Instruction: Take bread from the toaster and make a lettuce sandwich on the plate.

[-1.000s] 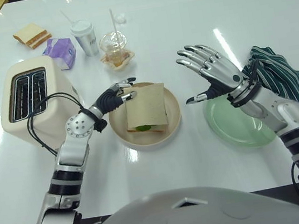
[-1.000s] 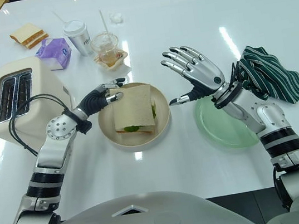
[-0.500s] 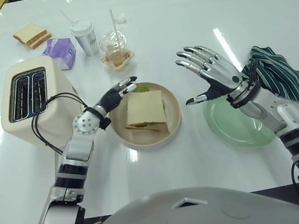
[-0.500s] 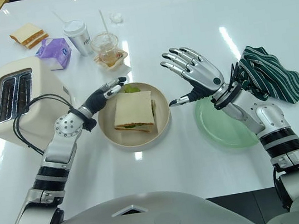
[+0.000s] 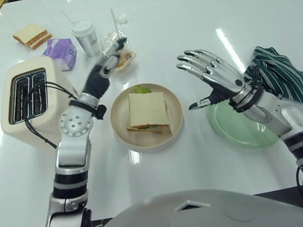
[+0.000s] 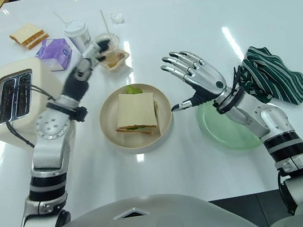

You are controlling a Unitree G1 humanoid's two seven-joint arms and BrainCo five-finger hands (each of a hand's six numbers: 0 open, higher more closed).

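A sandwich (image 5: 147, 111) of two bread slices with green lettuce (image 5: 140, 89) showing at its far edge lies flat on the beige plate (image 5: 121, 134) in the middle of the table. The cream toaster (image 5: 30, 103) stands to the plate's left, its two slots dark. My left hand (image 5: 101, 71) is raised between the toaster and the plate, fingers stretched out toward the cups, holding nothing. My right hand (image 5: 212, 73) hovers open, palm facing down, over the far-left rim of a green plate (image 5: 248, 130), apart from the sandwich.
Behind the beige plate stand a clear plastic cup (image 5: 114, 43) with a straw and a lidded paper cup (image 5: 85, 36). A purple tissue pack (image 5: 61, 51) and a second sandwich (image 5: 32, 35) lie at the back left. A striped cloth (image 5: 282, 74) lies at the right.
My left hand has lifted off the sandwich at the plate's left rim and risen back toward the cups. The top slice has settled flat. The right hand has barely moved.
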